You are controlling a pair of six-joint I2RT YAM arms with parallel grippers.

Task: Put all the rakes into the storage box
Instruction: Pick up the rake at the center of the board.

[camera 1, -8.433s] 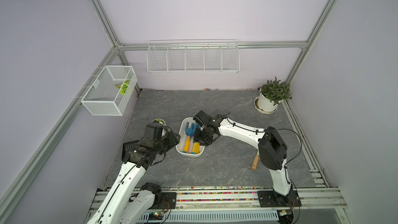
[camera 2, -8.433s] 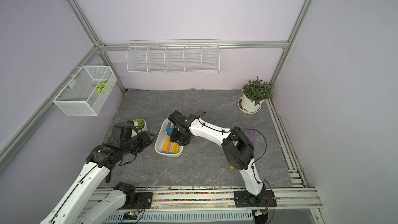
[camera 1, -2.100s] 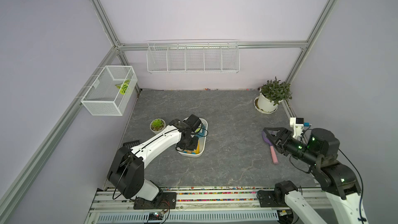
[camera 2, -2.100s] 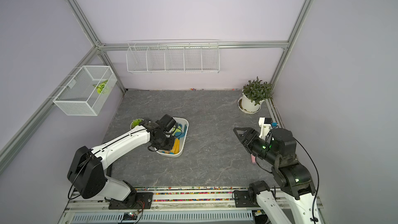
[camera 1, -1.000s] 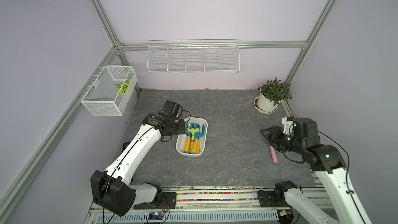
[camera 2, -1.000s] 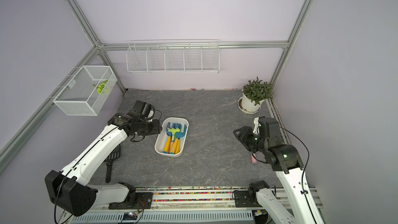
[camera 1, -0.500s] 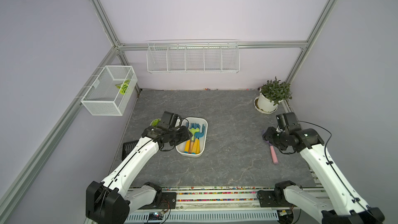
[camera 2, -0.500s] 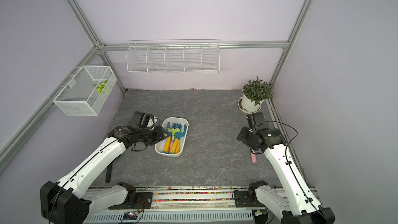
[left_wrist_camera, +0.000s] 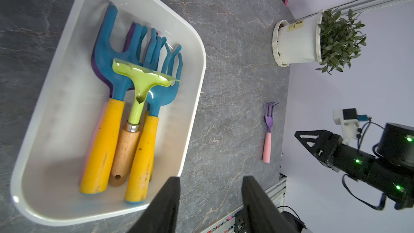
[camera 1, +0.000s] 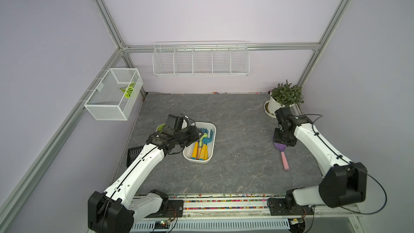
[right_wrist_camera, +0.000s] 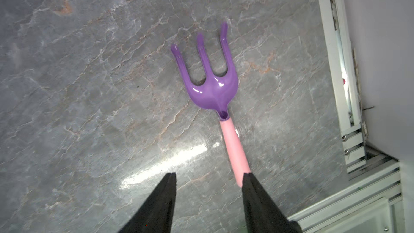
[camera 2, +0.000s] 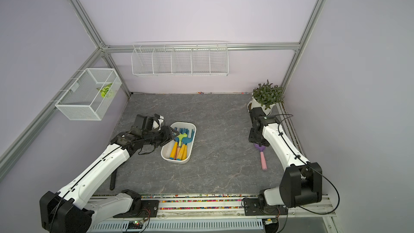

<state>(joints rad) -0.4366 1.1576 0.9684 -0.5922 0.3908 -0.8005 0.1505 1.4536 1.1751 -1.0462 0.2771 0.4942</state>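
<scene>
Seen from above, a rake (camera 1: pixel 282 156) with a purple three-pronged plastic head and a pink handle lies flat on the grey marbled tabletop (camera 1: pixel 242 171). It is at the right of the frame in both top views, well apart from the shallow white oblong plastic storage box (camera 1: pixel 199 160) left of centre. The right gripper (camera 1: pixel 282 141) points down above the rake's pronged end. Its wrist view shows two black fingers (right_wrist_camera: pixel 161 198) spread apart with bare tabletop between them. The handle's end passes behind one finger, and nothing is clamped. The left gripper (camera 1: pixel 199 133) hangs over the box's left rim, its jaws apart and empty. Inside the box lie blue-headed hand rakes (camera 1: pixel 203 152) with yellow handles and a lime-green hoe (left_wrist_camera: pixel 143 79) with a wooden handle.
</scene>
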